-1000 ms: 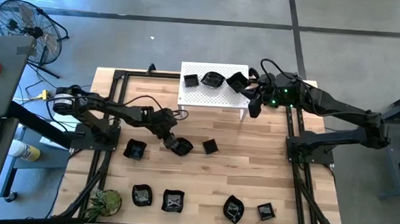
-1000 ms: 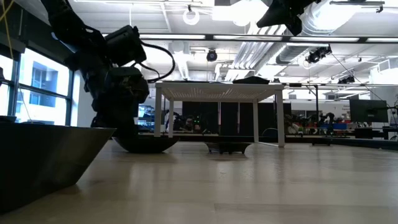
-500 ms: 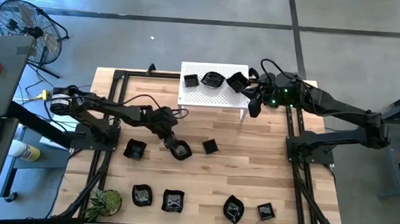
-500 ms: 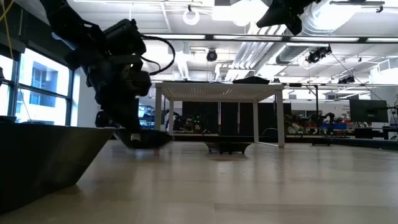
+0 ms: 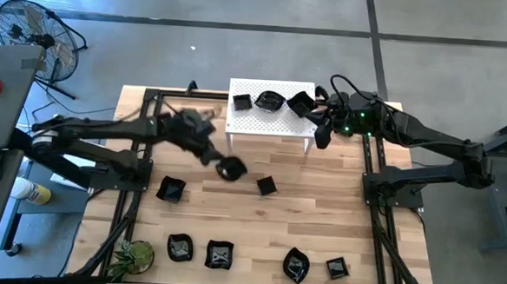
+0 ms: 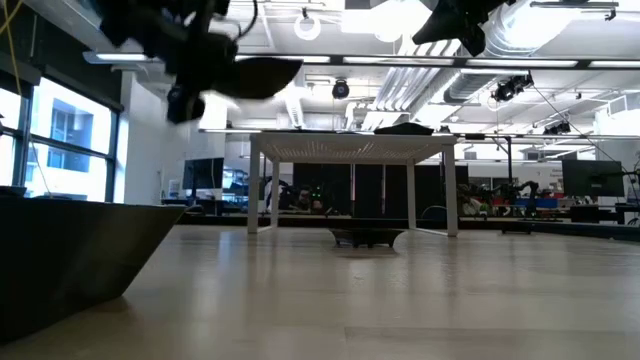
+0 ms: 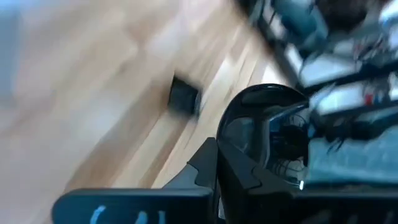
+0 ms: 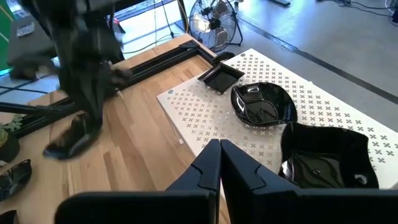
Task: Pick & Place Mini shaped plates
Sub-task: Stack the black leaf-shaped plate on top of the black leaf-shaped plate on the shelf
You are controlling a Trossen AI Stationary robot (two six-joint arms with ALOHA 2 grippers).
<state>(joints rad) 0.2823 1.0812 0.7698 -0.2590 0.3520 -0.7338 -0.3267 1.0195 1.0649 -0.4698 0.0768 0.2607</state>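
Note:
My left gripper is shut on a round black mini plate, held high above the table in the low view. My right gripper is shut and holds nothing, hovering by the right end of the white perforated stand. Three mini plates rest on the stand top: a square one, a leaf-like one and another square one. Several more lie on the wood, among them a square one and one at the left. My left gripper holds the round plate by its rim, on the side nearest the wrist; the fingers come at it from the table's left, slanting down. The plate is lifted clear of the table, roughly level, hollow side up.
A row of mini plates lies along the near edge, with a small green plant at the near left. Black frame rails run along both sides. Two more plates lie on the wood between the stand and the near row.
My left gripper has taken hold of the round plate, tipped it on the table, then risen and drawn a little toward the far edge. The plate now hangs well clear of the wood. The right arm has kept still.

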